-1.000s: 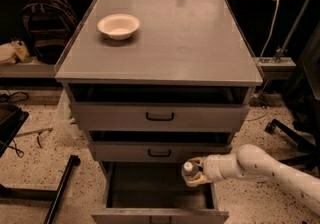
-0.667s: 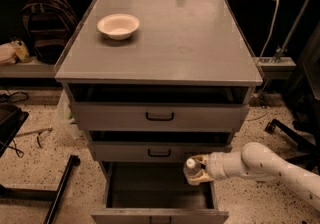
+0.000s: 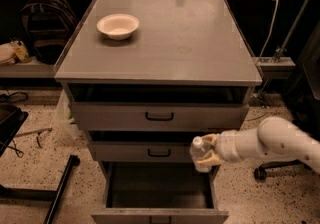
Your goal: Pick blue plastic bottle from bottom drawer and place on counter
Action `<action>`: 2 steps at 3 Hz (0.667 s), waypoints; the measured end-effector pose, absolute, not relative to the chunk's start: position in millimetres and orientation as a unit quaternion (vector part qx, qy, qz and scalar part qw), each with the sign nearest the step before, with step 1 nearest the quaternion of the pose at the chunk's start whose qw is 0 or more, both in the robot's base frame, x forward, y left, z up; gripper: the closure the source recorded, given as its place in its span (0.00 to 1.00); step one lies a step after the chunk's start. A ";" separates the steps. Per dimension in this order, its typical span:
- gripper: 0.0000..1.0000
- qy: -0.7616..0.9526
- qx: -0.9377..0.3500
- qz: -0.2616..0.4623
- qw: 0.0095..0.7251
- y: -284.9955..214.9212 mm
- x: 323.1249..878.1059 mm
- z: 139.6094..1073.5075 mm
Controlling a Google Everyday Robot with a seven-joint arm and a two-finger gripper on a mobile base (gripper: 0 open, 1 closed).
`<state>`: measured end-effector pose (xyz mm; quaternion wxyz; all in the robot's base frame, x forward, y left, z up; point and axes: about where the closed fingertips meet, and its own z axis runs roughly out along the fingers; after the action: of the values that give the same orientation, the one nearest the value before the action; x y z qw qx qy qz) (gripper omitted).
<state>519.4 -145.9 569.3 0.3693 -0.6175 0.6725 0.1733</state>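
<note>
The blue plastic bottle, clear with a white cap, is held upright in my gripper, whose fingers are shut around it. It hangs above the right side of the open bottom drawer, in front of the middle drawer's face. My white arm reaches in from the right. The grey counter lies well above the bottle.
A cream bowl sits on the counter's back left. Two upper drawers with black handles stand slightly open. A backpack sits on a shelf at left. A black bar lies on the floor at left, and a chair base at right.
My gripper has lifted the bottle a little higher and slightly to the right, from the drawer's mouth up to the middle drawer's front.
</note>
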 end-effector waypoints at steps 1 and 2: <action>1.00 0.696 -0.619 0.167 0.325 -146.7 522.6 654.1; 1.00 0.706 -0.615 0.165 0.310 -142.0 511.6 689.6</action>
<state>511.6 -142.0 689.6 0.3097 -0.6147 0.7063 0.1652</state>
